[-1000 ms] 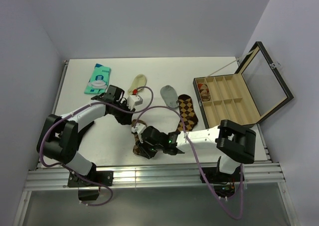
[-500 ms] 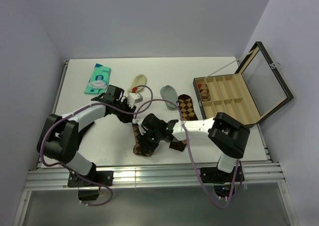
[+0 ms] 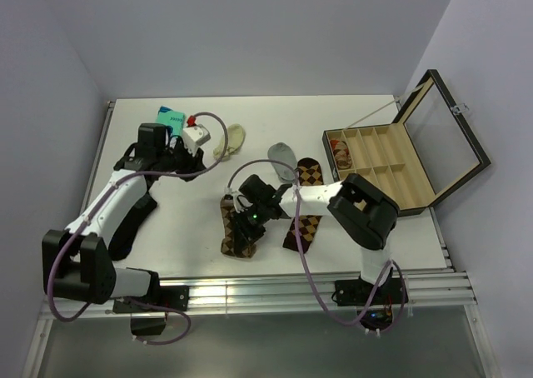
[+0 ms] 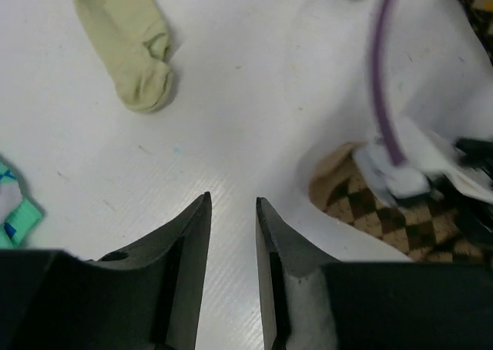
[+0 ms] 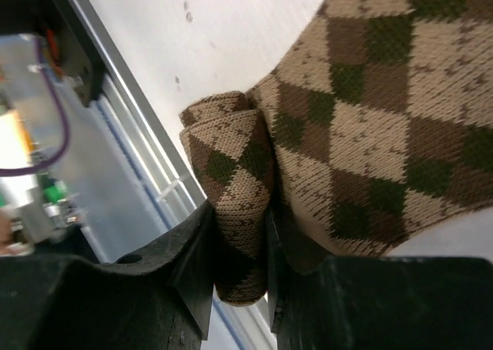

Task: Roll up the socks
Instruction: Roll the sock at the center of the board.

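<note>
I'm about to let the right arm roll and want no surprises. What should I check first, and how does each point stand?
1. Grip: right gripper shut on a folded edge of the held argyle sock: ok.
2. Helper free: left gripper empty, slightly open over the table: ok.
3. Pairing: second argyle sock lies apart, beside the held one: not ok.
4. Clutter: cream sock and grey sock lie clear of the held sock: ok.
5. Roll tightness: cannot tell.
</note>
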Controlling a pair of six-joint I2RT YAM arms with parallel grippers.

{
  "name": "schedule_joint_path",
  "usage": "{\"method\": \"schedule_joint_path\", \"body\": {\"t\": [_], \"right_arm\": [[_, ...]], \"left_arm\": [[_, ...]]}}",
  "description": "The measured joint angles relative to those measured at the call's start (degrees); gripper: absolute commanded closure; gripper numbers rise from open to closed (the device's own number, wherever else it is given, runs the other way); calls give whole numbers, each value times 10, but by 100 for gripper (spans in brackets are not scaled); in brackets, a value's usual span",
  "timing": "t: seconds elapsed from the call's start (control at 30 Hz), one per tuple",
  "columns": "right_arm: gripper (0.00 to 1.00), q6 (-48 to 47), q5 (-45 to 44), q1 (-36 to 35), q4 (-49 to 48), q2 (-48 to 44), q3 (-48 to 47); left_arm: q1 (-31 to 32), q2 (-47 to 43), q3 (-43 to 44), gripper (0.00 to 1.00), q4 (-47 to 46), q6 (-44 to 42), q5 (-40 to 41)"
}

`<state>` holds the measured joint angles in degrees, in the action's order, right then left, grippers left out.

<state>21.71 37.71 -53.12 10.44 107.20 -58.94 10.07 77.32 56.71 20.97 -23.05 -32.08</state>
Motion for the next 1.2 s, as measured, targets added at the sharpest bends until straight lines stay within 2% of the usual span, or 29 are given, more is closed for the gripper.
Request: {"method": "schedule_joint_path", "body": {"t": [0.13, 0.23, 0.37, 0.5, 0.8, 1.2], "right_arm": [[74, 10, 43, 24, 24, 33, -32], [74, 13, 66, 40, 44, 52, -53], [74, 16, 93, 55, 59, 71, -70], [74, 19, 109, 60, 66, 81, -76], [74, 33, 126, 64, 62, 89, -77], [74, 40, 133, 65, 57, 92, -78]], "left_arm": [[40, -50, -29, 60, 30, -96, 1], [87, -102, -94, 51, 47, -161, 5], [148, -181, -181, 45, 71, -214, 4], [213, -232, -234, 44, 74, -234, 9], [331, -205, -278, 47, 36, -230, 51], [360, -151, -296, 48, -54, -208, 97]]}}
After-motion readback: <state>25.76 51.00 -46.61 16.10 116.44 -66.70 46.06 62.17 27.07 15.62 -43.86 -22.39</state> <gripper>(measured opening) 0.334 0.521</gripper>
